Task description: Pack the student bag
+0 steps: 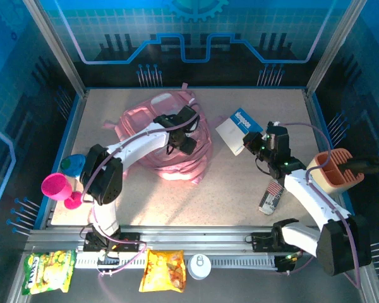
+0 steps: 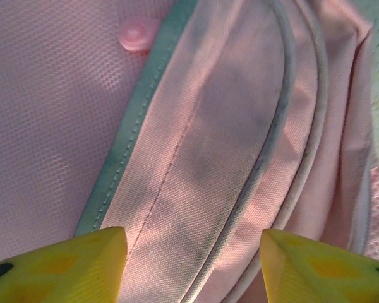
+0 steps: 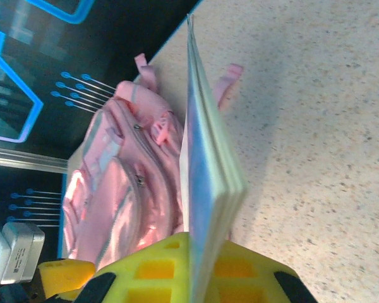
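Tabletop (image 1: 240, 189), student bag (image 1: 142, 121) just beneath left fingers (image 2: 63, 265)

1. The left arm (image 1: 136, 142) is reaching from its base at the near edge up and to the right, elbow bent and wrist tipping downward.
2. The left gripper (image 2: 192, 262) is pointing down, its yellow fingertips (image 2: 82, 262) standing well apart with the jaws wide.
3. The right arm (image 1: 306, 189) is stretching from its base up and to the left.
4. The right gripper (image 3: 202, 255) is clamping a thin booklet (image 3: 208, 158), held on edge between its yellow fingers.
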